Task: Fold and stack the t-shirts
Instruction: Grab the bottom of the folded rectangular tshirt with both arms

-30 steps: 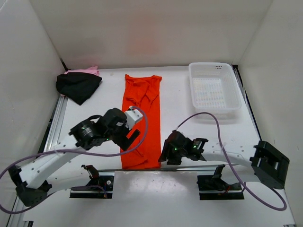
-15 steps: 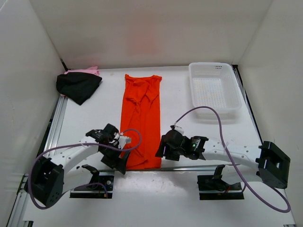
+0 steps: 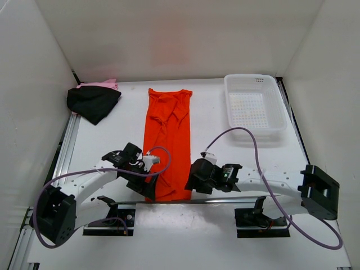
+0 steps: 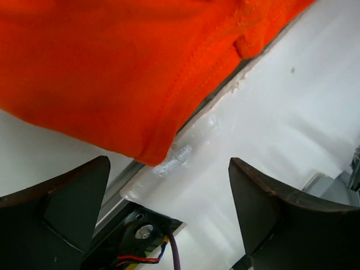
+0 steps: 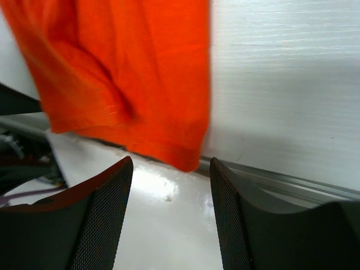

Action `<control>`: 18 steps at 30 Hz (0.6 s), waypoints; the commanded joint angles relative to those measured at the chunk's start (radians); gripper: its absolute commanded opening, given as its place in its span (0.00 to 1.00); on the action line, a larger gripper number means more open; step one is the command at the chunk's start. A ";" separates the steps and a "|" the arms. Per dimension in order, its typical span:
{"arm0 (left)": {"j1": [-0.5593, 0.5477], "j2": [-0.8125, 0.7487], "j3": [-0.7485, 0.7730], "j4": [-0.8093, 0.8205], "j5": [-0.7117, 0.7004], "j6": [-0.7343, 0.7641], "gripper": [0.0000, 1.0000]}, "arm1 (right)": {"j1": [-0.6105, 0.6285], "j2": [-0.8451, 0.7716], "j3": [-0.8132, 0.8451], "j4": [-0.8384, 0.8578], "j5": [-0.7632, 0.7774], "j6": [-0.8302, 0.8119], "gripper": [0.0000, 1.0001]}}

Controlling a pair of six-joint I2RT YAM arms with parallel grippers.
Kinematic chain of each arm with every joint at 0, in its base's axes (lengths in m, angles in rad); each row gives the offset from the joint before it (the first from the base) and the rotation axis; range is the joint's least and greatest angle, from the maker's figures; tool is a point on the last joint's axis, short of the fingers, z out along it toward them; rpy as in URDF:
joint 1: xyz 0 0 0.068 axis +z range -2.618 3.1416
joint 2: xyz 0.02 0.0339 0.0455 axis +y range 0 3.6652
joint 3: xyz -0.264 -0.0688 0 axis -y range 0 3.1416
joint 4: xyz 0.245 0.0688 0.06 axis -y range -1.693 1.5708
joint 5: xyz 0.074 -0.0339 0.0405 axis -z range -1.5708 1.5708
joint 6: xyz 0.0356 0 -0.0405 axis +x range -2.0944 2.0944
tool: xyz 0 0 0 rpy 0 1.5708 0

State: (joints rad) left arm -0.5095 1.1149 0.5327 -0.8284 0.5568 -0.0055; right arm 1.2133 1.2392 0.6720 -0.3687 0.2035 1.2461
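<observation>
Orange t-shirt [image 3: 169, 135] (soft, creased) forms a long strip.

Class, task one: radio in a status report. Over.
Left jaws, right jaws open, empty. Orange t-shirt laid out, hem at near edge, jaws at its corners. Black t-shirt, pink t-shirt heaped far left. Nothing blocking.

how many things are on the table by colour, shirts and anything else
orange t-shirt: 1
black t-shirt: 1
pink t-shirt: 1
white basket: 1
total: 4
</observation>
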 commanded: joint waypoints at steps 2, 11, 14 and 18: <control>0.028 0.043 0.004 0.032 -0.049 0.006 1.00 | 0.023 0.081 0.078 -0.067 0.042 -0.022 0.61; 0.028 0.097 -0.062 0.069 -0.086 0.006 0.75 | 0.066 0.098 0.048 -0.013 0.044 0.049 0.59; 0.028 0.117 -0.062 0.121 -0.071 0.006 0.70 | 0.075 0.089 0.015 -0.013 0.034 0.088 0.59; 0.028 0.140 -0.042 0.144 -0.060 0.006 0.70 | 0.075 0.080 -0.015 0.011 0.034 0.124 0.59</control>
State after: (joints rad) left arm -0.4808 1.2247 0.5098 -0.7673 0.5579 -0.0292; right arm 1.2835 1.3457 0.6796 -0.3832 0.2214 1.3231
